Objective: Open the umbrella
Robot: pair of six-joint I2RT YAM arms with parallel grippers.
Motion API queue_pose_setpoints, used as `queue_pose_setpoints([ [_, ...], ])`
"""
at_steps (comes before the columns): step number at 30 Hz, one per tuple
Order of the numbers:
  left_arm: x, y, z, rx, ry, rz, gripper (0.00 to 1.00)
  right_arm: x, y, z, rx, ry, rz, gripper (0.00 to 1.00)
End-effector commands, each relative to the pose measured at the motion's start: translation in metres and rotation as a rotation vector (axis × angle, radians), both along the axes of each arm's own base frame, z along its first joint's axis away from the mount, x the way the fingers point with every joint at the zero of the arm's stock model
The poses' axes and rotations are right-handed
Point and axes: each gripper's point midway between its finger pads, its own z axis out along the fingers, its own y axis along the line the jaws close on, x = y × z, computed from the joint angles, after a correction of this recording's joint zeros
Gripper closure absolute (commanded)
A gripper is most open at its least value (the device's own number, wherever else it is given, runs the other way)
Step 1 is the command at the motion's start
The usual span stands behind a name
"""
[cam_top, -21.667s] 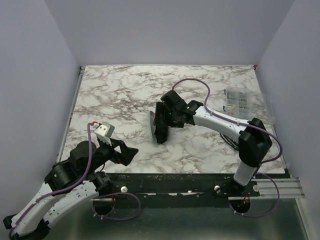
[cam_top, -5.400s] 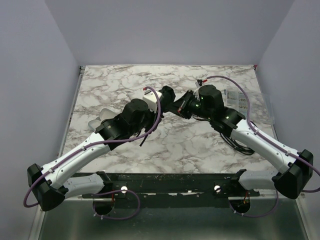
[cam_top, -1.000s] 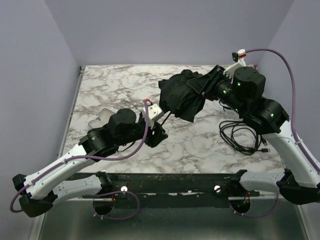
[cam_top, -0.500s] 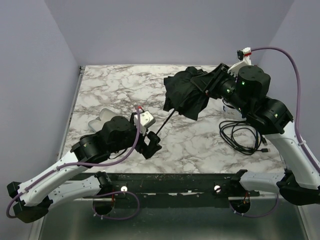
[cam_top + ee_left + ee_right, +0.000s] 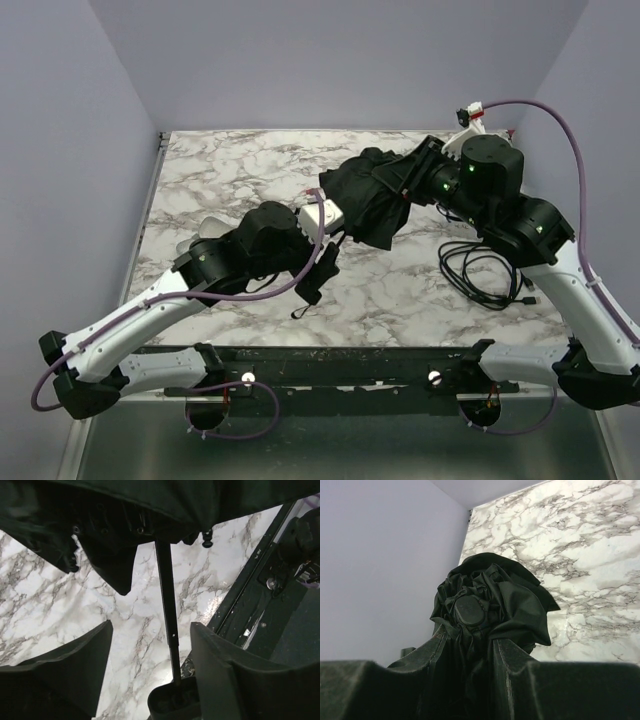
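1. Right gripper (image 5: 470, 639) is clamped on the umbrella (image 5: 370, 195) at its crown, with fabric pinched between the fingers, and holds it up over the marble table (image 5: 230, 170).
2. Your left gripper (image 5: 150, 627) stands wide apart, straddling the shaft (image 5: 167, 610) just above the handle (image 5: 172, 702). It grips nothing that shows.
3. You have the shaft drawn out, but the canopy (image 5: 515, 605) hangs bunched, not spread.
4. You probably have the main step left: spreading the ribs until they lock.

Plain pale lavender walls (image 5: 330, 60) enclose a white, grey-veined marble tabletop (image 5: 230, 170) on three sides; a dark rail (image 5: 340, 362) lines its near edge.
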Motion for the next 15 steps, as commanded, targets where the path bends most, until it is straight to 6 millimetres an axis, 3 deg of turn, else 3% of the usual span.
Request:
queue_pose_setpoints([
  [1, -0.001, -0.004, -0.026, 0.065, 0.039, -0.026, 0.41, 0.002, 0.002, 0.03, 0.055, -0.063, 0.003, 0.99],
  [6, -0.007, 0.002, -0.063, 0.128, 0.117, -0.011, 0.59, 0.017, -0.01, 0.052, -0.018, -0.131, -0.068, 0.99],
  [11, -0.028, 0.016, -0.092, 0.127, 0.197, -0.015, 0.6, 0.041, -0.017, 0.082, -0.061, -0.18, -0.105, 1.0],
  [15, -0.045, 0.032, -0.111, 0.127, 0.257, 0.002, 0.6, 0.058, -0.033, 0.105, -0.043, -0.212, -0.145, 0.99],
])
